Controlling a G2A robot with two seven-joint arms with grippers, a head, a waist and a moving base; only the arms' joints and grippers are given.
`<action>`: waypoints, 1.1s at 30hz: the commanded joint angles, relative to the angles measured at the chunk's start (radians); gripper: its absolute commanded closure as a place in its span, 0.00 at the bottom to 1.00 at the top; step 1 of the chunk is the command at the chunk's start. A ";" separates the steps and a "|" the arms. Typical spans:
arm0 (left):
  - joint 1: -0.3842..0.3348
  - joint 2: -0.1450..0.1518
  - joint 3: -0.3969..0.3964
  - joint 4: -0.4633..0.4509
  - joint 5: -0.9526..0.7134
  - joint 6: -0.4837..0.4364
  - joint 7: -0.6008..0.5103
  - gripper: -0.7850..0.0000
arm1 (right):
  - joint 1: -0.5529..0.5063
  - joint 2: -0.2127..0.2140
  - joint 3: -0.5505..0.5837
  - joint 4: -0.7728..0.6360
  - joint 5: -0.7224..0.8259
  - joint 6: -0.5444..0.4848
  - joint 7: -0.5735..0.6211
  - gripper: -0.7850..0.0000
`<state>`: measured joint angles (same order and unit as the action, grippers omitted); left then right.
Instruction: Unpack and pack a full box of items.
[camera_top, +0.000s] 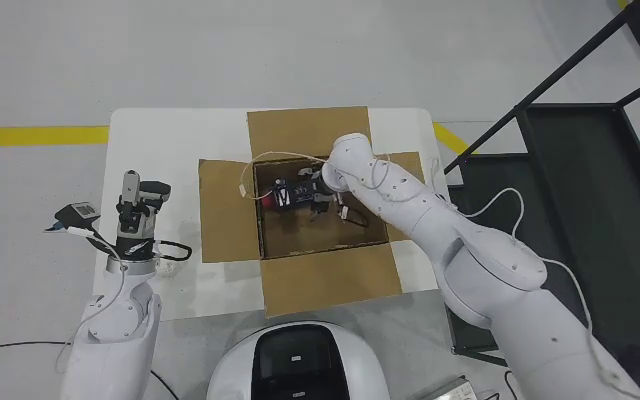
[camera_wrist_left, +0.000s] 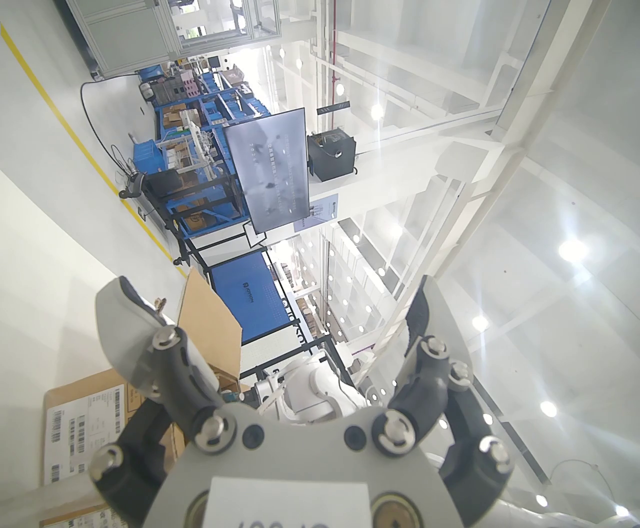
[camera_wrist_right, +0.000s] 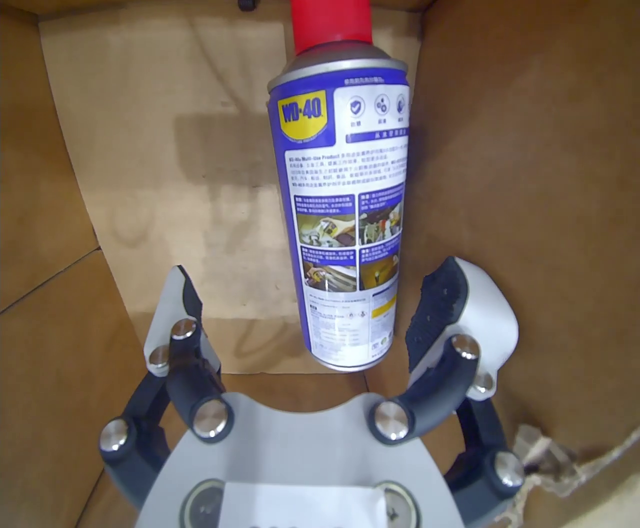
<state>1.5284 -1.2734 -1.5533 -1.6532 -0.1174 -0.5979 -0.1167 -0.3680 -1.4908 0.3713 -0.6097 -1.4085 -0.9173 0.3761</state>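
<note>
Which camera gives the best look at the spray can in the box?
The right wrist view: the spray can lies close, blue body and red cap clear, between open fingers. The top view shows it small, partly under the arm. The left wrist view faces the room.

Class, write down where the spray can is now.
In the top view, the spray can lies inside the cardboard box, at the open right gripper's fingertips.
</note>
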 joint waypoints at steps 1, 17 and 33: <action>0.000 0.000 0.000 0.000 0.000 0.000 0.000 0.00 | 0.007 -0.020 -0.013 0.030 -0.010 -0.004 -0.016 0.00; 0.000 0.000 0.000 0.000 0.000 0.000 0.000 0.00 | 0.046 -0.148 -0.061 0.254 -0.041 -0.035 -0.084 0.00; 0.000 0.000 0.000 0.000 0.000 0.000 0.000 0.00 | 0.052 -0.167 -0.066 0.353 -0.073 -0.079 -0.179 0.09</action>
<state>1.5284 -1.2734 -1.5533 -1.6532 -0.1174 -0.5979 -0.1167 -0.3148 -1.6572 0.3025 -0.2604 -1.4851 -1.0002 0.1973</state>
